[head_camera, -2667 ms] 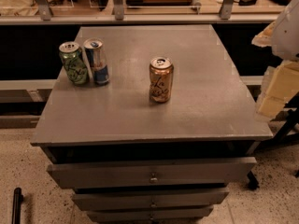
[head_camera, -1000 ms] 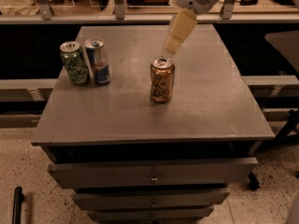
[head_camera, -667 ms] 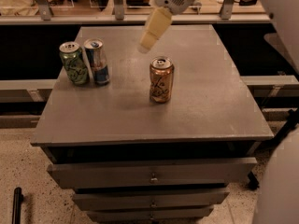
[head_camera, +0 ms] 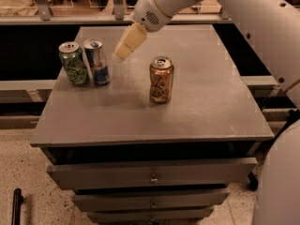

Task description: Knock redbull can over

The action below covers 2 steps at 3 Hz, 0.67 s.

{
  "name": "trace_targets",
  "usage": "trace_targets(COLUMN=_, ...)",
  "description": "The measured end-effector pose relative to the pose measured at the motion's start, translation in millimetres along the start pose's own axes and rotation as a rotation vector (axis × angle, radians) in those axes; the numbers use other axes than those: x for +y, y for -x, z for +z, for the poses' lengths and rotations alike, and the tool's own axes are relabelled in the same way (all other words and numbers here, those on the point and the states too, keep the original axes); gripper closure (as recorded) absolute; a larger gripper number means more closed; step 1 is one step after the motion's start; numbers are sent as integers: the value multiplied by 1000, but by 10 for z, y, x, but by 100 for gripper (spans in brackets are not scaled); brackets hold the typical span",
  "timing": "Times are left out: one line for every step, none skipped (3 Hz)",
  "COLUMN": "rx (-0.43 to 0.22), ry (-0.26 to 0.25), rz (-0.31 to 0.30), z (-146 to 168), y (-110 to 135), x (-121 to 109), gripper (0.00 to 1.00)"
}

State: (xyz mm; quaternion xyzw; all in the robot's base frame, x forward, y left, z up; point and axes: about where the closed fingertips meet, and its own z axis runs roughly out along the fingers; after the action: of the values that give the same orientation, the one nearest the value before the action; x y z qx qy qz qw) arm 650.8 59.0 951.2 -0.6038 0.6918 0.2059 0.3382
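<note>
Camera view shows the redbull can (head_camera: 96,61) standing up on the bench (head_camera: 201,102), not knocked over yet. The gripper (head_camera: 122,54) hangs near it, not touching, fingers open.

No text readable (gripper (head_camera: 122,53) above the table (head_camera: 211,102)).
</note>
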Motion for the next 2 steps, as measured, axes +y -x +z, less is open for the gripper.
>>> trace_targets(rx=-98, ry=8, rz=-57, z=234, y=75, x=56, gripper=0)
trace_targets(rx=-182, ry=55, rz=-132, z=379, y=134, x=95, gripper=0)
